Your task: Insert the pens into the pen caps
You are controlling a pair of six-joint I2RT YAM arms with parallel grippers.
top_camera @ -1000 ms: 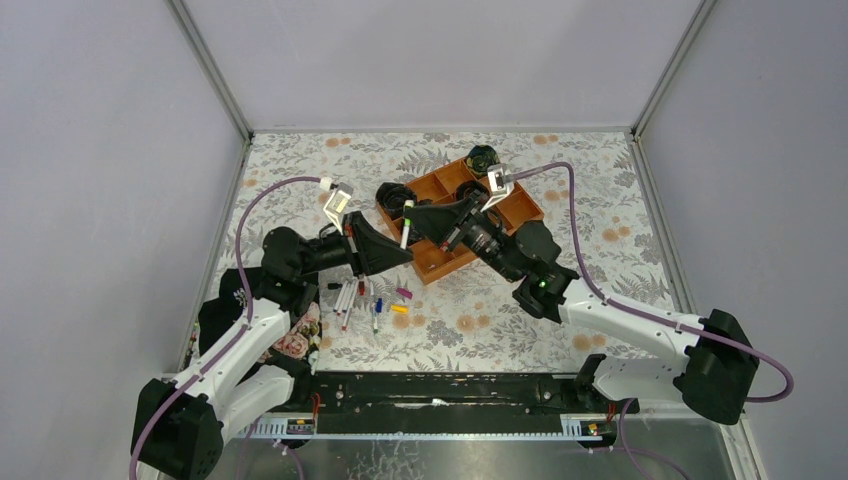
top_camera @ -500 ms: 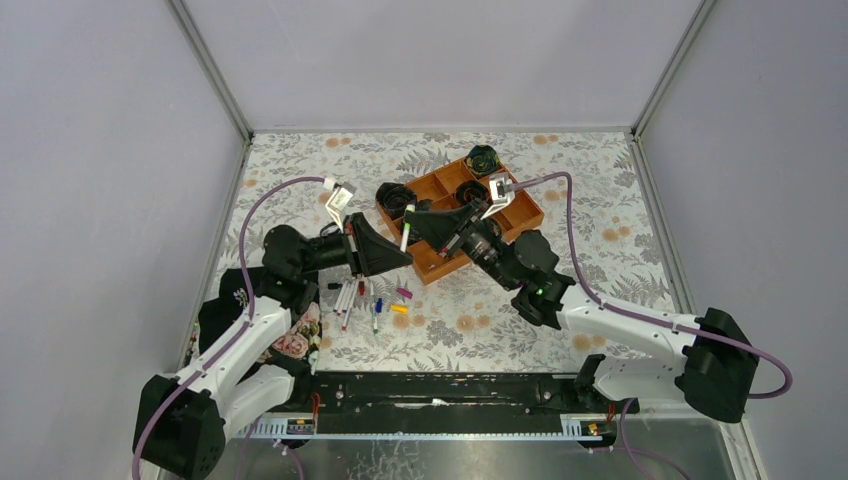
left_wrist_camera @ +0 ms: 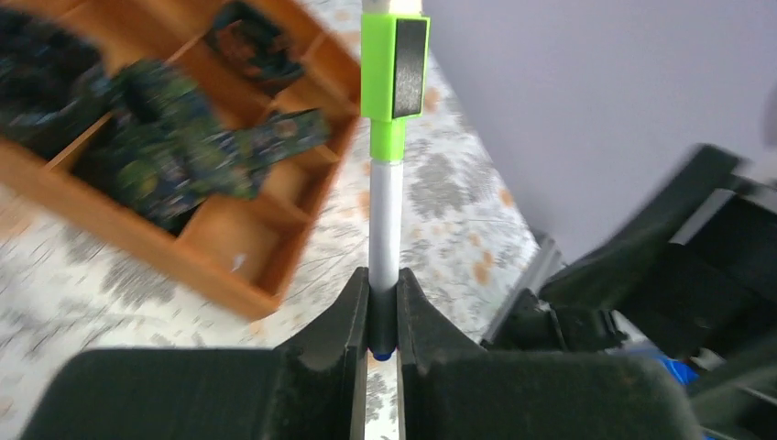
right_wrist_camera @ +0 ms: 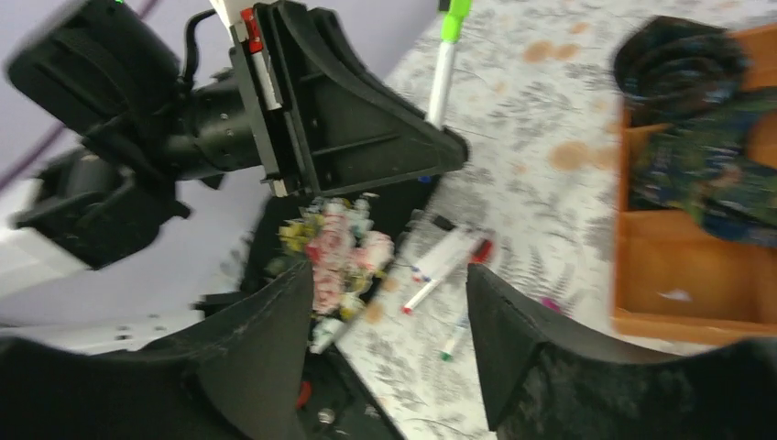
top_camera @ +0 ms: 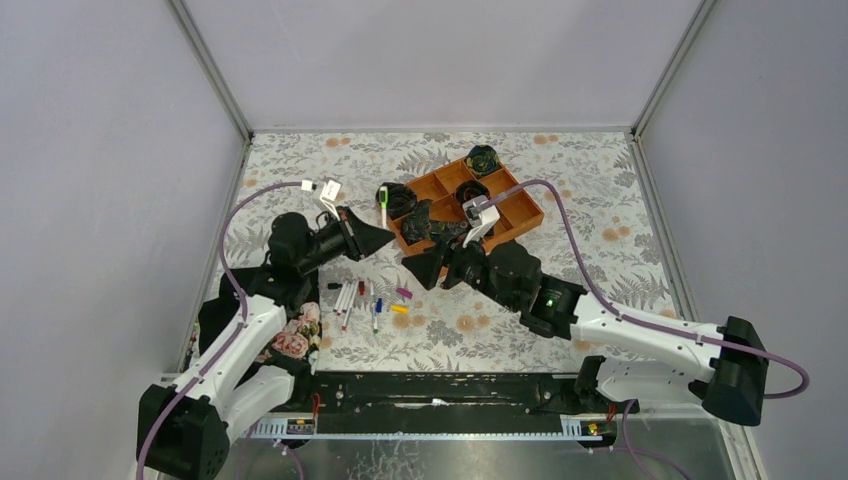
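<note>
- The floral worktop (top_camera: 600,200) carried an orange compartment tray (top_camera: 516,213) near its middle.
- Loose pens (top_camera: 346,297) lay clustered left of centre.
- A magenta cap (top_camera: 404,293) and a yellow cap (top_camera: 399,309) lay just beside them.

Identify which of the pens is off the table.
The pen clamped in the left gripper, standing upright with a neon green cap on its top end; the other pens lie flat on the table near that arm.
</note>
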